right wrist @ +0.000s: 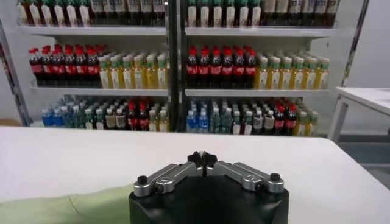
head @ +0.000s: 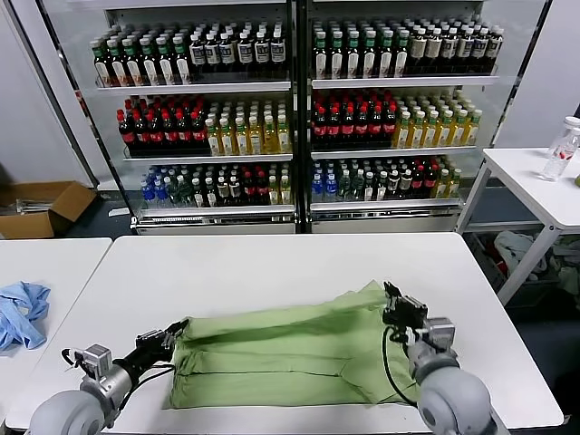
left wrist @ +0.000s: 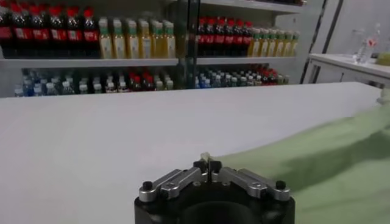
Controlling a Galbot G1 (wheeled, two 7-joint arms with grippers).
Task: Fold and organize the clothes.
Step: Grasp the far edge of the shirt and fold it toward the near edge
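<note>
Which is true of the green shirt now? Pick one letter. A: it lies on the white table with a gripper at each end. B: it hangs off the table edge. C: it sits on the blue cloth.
A: the green shirt lies on the white table, with the left gripper and the right gripper at its opposite ends.

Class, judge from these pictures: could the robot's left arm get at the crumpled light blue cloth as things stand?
Probably not readily: the left pincer is shut on the light green polo shirt, and the crumpled light blue cloth lies on a separate neighbouring white table.
</note>
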